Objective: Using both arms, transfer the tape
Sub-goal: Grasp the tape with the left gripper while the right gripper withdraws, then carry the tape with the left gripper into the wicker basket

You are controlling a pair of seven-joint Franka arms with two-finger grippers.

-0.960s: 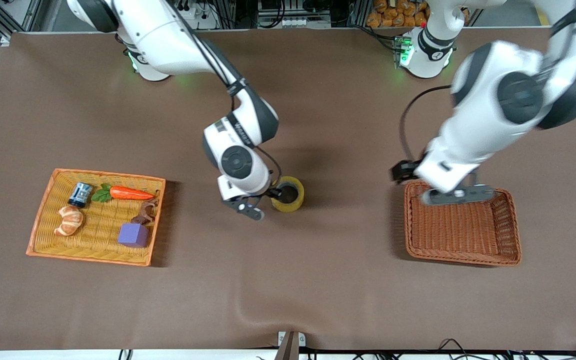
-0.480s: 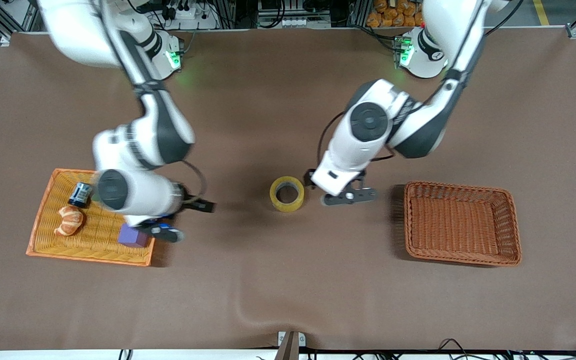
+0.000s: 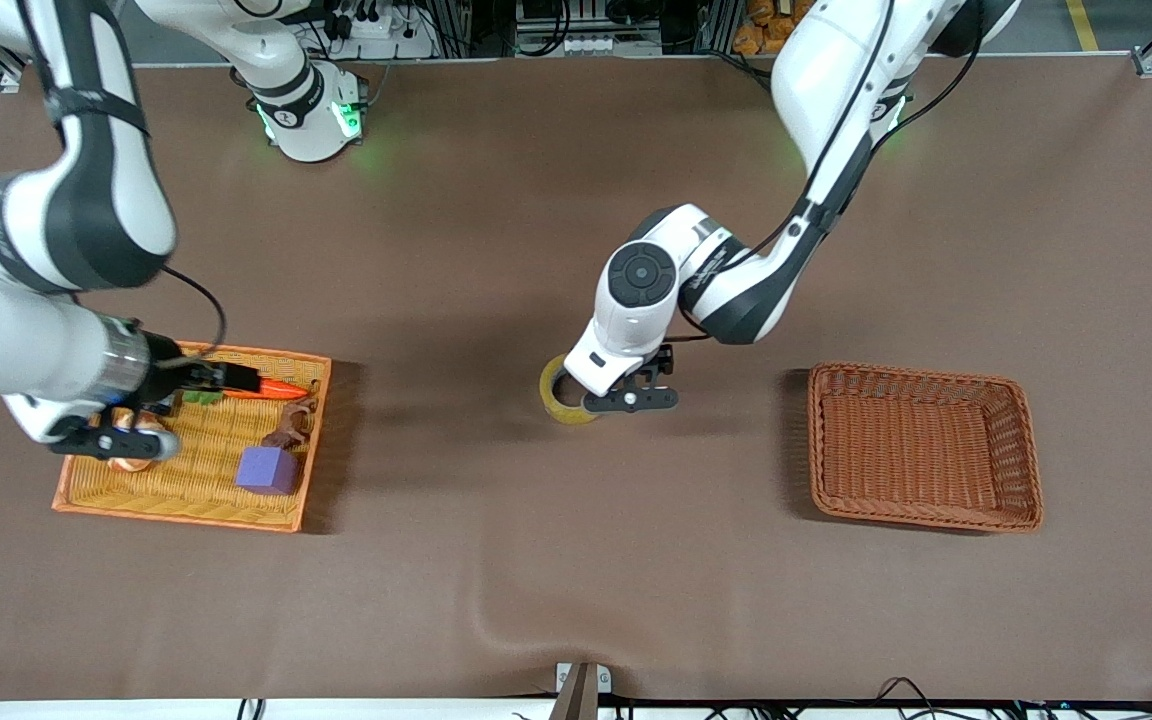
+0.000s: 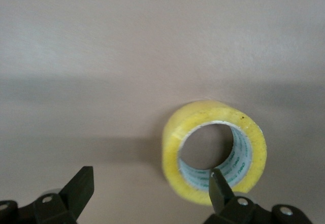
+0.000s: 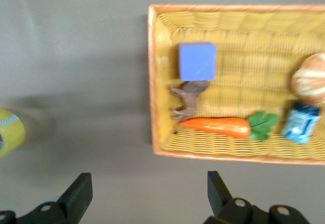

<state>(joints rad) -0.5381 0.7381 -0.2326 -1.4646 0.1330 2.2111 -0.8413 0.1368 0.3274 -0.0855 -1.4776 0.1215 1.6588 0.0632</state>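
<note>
Translucent yellowish roll of packing tape (image 3: 558, 397) with grey inner core: stood on brown table cover (image 3: 576, 560) near the table's middle, between flat orange wicker tray (image 3: 176, 505) at the right arm's end and deeper brown wicker basket (image 3: 926, 445) at the left arm's end. Well apart from both.

Left gripper (image 3: 628, 400): hung low over the tape, covering the part of the ring toward the left arm's end in the front view. Black fingers (image 4: 219, 186) spread wide in the left wrist view, one fingertip over the ring's opening, the other (image 4: 81, 186) over bare table beside the roll (image 4: 214, 152). Nothing clamped; contact with the tape could not be judged.

Right gripper (image 3: 116, 440): hung over the tray's end farthest from the tape. Fingers (image 5: 78, 193) spread wide in the right wrist view, nothing between them.

Tray contents: purple cube (image 3: 267, 470) at the corner nearest the front camera and the tape; brown figurine (image 3: 291, 425) just beside the cube; orange carrot with green leaves (image 3: 271, 387) along the rim farthest from the front camera; golden croissant (image 5: 311, 79) and small blue-and-silver can (image 5: 300, 123) side by side, visible in the right wrist view, largely hidden under the right gripper in the front view.

Basket: held nothing visible.
</note>
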